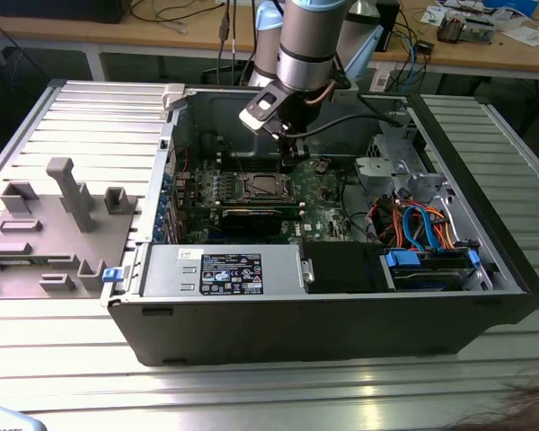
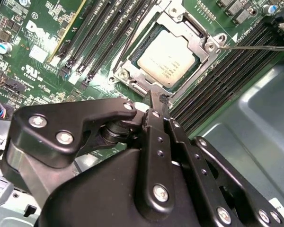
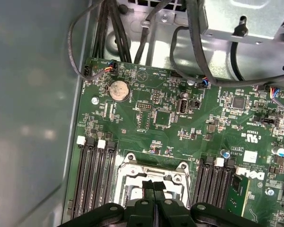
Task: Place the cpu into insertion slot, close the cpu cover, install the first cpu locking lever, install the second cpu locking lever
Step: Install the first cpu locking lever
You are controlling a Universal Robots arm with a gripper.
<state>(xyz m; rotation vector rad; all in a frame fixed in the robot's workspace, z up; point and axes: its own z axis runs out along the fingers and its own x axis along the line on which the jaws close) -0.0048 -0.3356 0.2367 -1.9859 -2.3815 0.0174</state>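
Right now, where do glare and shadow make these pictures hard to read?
In the exterior view the ribbed table glares white, while the computer case is dim inside; in the second wrist view the cpu shines pale; in the first wrist view the case wall carries soft reflections.

the cpu (image 2: 166, 59) – a small flat square chip with a silver-grey metal top – lies level inside the insertion slot (image 2: 148, 41), a dark square socket on the green circuit board (image 2: 38, 38). the cpu cover (image 2: 198, 34), a thin metal frame with a cut-out centre, lies flat around the chip, whose top shows through the opening. a thin locking lever (image 2: 255, 48) – a bare metal rod – reaches out sideways from one corner of the frame.
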